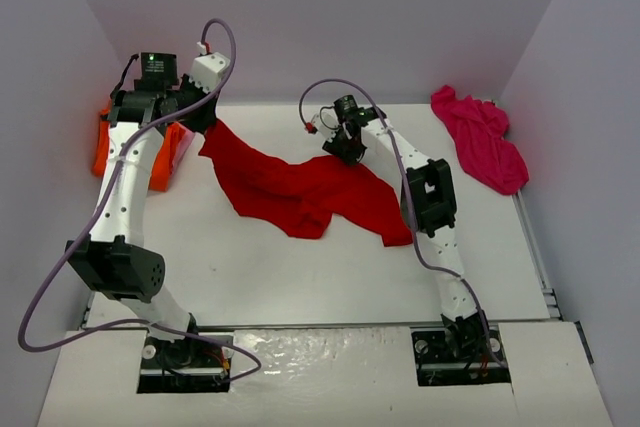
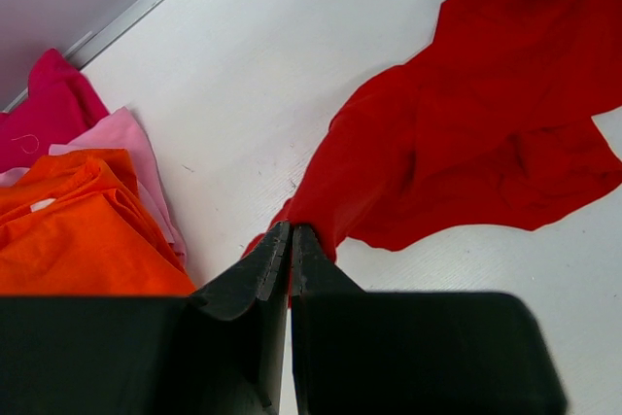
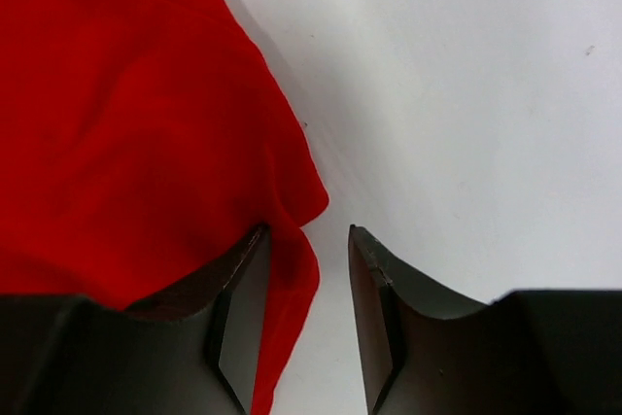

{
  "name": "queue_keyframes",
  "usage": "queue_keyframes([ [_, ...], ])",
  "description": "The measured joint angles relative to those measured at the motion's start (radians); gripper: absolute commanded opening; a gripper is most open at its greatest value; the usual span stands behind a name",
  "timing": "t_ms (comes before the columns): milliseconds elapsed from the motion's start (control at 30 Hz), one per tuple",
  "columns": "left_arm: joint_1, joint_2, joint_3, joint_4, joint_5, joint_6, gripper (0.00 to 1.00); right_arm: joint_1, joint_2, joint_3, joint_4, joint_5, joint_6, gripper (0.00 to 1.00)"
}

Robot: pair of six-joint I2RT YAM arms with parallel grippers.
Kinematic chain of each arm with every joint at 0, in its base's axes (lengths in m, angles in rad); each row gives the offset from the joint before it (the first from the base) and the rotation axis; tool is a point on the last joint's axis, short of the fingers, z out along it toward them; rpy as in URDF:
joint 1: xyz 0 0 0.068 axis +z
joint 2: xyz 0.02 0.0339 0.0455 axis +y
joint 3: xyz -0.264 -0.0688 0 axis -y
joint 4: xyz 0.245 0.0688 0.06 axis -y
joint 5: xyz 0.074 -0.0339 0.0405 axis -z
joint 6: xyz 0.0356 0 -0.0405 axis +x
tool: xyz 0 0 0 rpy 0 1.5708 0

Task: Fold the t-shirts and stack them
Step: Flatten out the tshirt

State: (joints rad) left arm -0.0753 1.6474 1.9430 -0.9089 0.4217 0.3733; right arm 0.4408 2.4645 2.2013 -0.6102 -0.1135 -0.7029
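Red cloth t-shirt [image 1: 300,192] sprawls unfolded across the white table [image 1: 300,282], one corner pinched in the closed left claw [image 2: 291,230], its edge between the parted jaws of the right claw [image 3: 306,240]; orange shirt [image 2: 78,230] folded at ten o'clock, crumpled magenta shirt [image 1: 480,137] waiting at two.

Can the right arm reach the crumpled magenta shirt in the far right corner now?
Probably yes: bare table lies between the right gripper and the magenta shirt. First its jaws must leave the red shirt edge between them.
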Motion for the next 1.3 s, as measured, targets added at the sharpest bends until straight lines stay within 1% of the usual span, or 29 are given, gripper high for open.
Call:
queue_keyframes([
  [33,0.000,0.000,-0.001,0.000,0.000,0.001,0.00,0.002,0.003,0.000,0.000,-0.002,0.000,0.38],
  [100,0.000,0.000,-0.002,0.001,0.000,0.002,0.00,0.006,0.004,0.000,0.000,-0.005,-0.002,0.26],
  [133,0.000,0.000,-0.004,0.001,0.000,0.002,0.00,0.007,0.005,0.000,0.000,-0.006,-0.003,0.15],
  [167,0.000,0.000,-0.005,0.002,0.000,0.002,0.00,0.009,0.005,0.001,0.000,-0.008,-0.004,0.00],
  [567,0.000,-0.006,-0.025,0.024,-0.007,0.007,0.00,0.018,0.033,0.011,0.001,0.004,-0.006,0.00],
  [700,0.000,-0.020,-0.040,0.027,-0.023,0.007,0.00,0.014,0.030,0.025,0.000,0.039,-0.003,0.00],
  [833,0.006,-0.044,-0.040,0.047,-0.053,-0.010,0.00,0.003,-0.021,0.028,0.001,0.100,0.003,0.00],
  [933,0.016,-0.061,-0.024,0.070,-0.101,-0.035,0.00,-0.011,-0.111,0.027,0.021,0.156,0.025,0.00],
  [1033,0.038,-0.065,0.027,0.090,-0.146,-0.080,0.00,-0.019,-0.249,0.000,0.093,0.231,0.054,0.00],
  [1200,0.113,-0.096,0.097,0.129,-0.173,-0.146,0.00,-0.029,-0.542,-0.129,0.235,0.326,0.096,0.00],
  [1300,0.140,-0.153,0.101,0.130,-0.183,-0.162,0.00,-0.029,-0.713,-0.234,0.307,0.326,0.112,0.00],
])
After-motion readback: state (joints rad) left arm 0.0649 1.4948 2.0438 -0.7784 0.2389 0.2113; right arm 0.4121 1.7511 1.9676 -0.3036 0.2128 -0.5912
